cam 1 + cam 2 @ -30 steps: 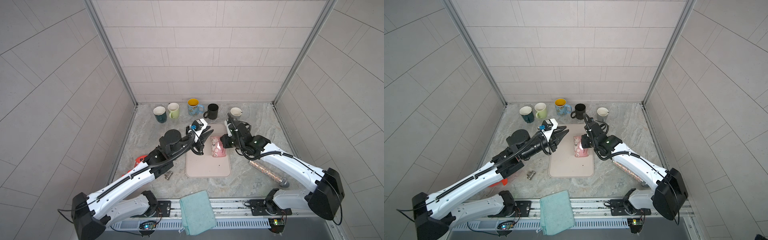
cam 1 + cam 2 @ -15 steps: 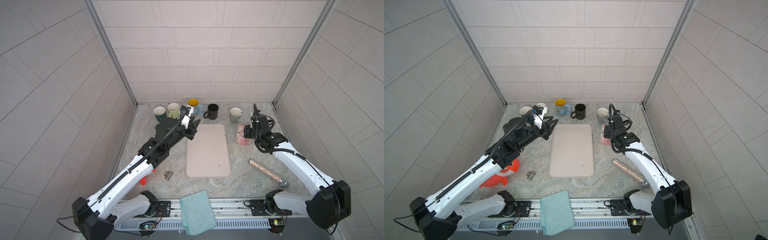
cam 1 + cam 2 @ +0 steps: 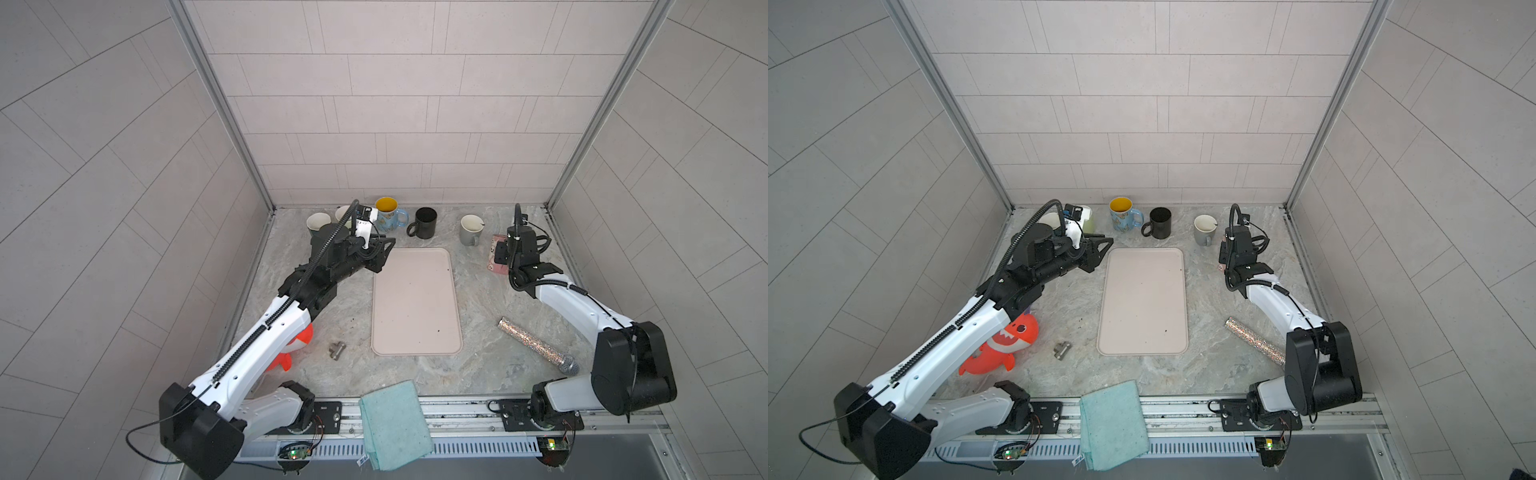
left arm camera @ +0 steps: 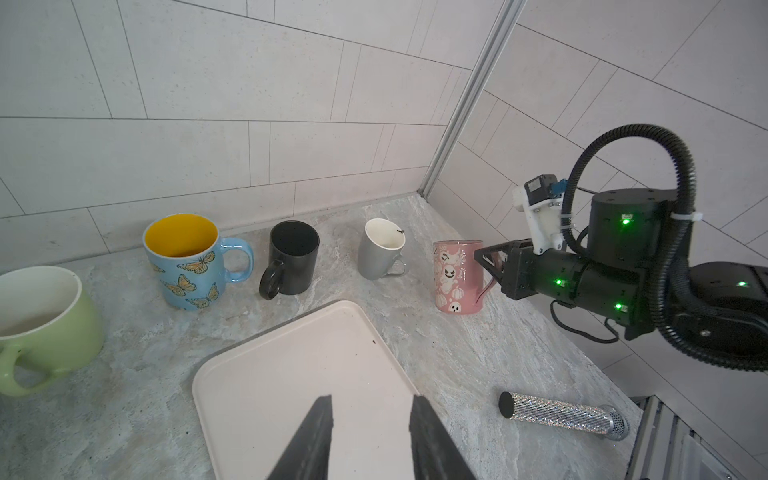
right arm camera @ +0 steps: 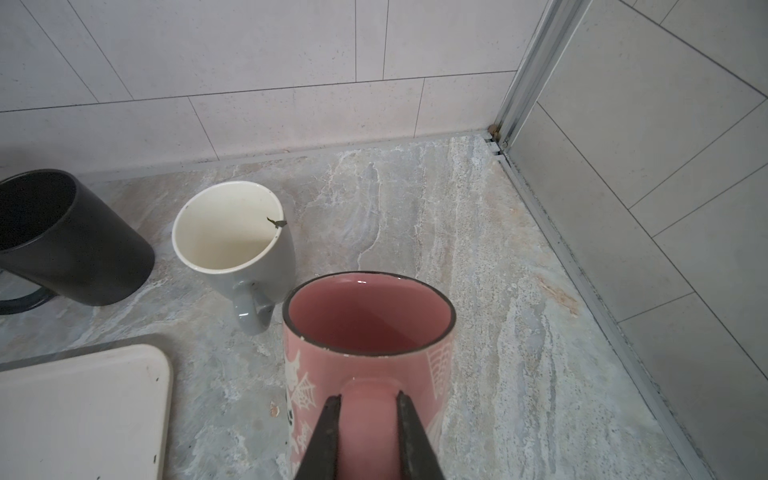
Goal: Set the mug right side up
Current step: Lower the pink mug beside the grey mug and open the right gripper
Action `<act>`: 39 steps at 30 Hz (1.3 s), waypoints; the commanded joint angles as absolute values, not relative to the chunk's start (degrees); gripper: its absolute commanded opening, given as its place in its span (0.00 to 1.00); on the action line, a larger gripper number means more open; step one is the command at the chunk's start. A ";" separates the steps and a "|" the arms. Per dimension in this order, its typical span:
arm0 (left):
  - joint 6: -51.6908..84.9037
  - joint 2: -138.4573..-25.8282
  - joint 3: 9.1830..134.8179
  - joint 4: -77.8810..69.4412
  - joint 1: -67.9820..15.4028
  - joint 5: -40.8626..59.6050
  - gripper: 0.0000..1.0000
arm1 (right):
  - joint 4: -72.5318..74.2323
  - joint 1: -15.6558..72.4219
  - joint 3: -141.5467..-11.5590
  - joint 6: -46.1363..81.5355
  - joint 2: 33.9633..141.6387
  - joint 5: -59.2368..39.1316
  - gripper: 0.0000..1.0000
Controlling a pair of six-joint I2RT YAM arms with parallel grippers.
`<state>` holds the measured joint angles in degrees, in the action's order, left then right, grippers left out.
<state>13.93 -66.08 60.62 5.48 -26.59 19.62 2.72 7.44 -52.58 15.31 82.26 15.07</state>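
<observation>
While the empty pink mug (image 5: 365,328) stands upright, its handle (image 5: 368,419) is clamped by the right jaws; the left jaws are held apart.

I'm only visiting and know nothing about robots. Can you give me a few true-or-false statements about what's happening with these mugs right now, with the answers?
1. The pink mug stands upright, opening up. True.
2. The right gripper grips the pink mug by its rim. False: its fingers are closed on the handle.
3. The left gripper carries the black mug. False: its jaws are open with nothing between them, and the black mug stands apart from it, untouched.
4. No mug stands on the tray. True.
5. In a top view, a glittery microphone lies to the right of the tray. True.
</observation>
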 commanded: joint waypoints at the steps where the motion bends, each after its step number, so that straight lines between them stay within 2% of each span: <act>1: 16.23 -66.52 61.27 3.79 -24.97 22.78 0.37 | 20.00 6.04 -53.44 12.42 83.74 17.60 0.00; 13: 17.84 -67.18 60.16 2.78 -21.90 24.25 0.37 | 38.24 3.43 -55.79 9.84 98.61 11.77 0.00; 24: 18.55 -67.14 58.85 2.11 -19.39 24.95 0.38 | 46.57 2.90 -59.16 8.37 108.28 10.63 0.00; 39: 19.91 -68.05 57.94 0.26 -18.59 26.11 0.39 | 48.07 2.90 -56.57 3.49 109.62 12.93 0.00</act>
<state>19.09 -67.79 58.67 2.63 -18.98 25.02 45.10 3.20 -57.67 5.72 109.95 11.05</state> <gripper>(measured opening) 0.388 0.162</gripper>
